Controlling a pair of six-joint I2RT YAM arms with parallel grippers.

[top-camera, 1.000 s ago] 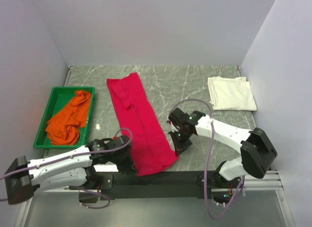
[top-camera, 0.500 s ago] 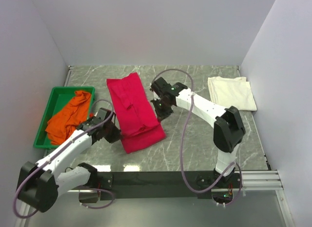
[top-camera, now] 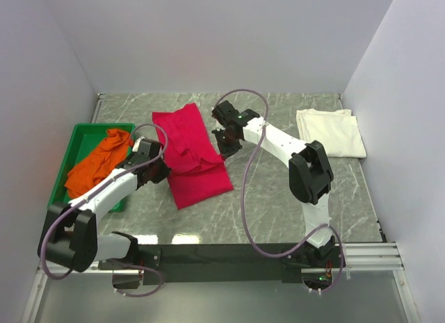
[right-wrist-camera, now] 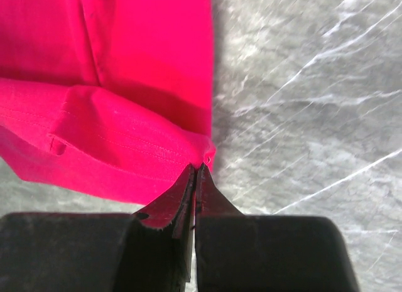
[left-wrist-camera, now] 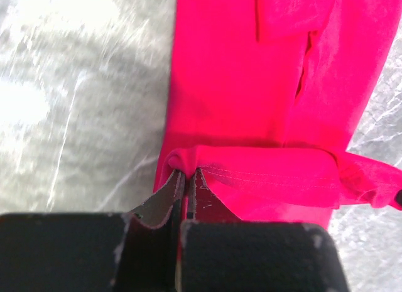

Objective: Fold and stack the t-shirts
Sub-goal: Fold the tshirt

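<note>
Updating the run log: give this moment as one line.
red t-shirt: mid-fold; left gripper: shut on red t-shirt; right gripper: shut on red t-shirt; white t-shirt: folded; orange t-shirt: crumpled in green bin

Half-folded crimson t-shirt at centre; folded cream t-shirt right; crumpled orange t-shirt left.

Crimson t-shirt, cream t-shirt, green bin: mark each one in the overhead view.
crimson t-shirt [top-camera: 201,183], top external view, on the near end of the cloth.
cream t-shirt [top-camera: 330,132], top external view, middle of the folded cloth.
green bin [top-camera: 83,141], top external view, bare floor near its far left corner.
</note>
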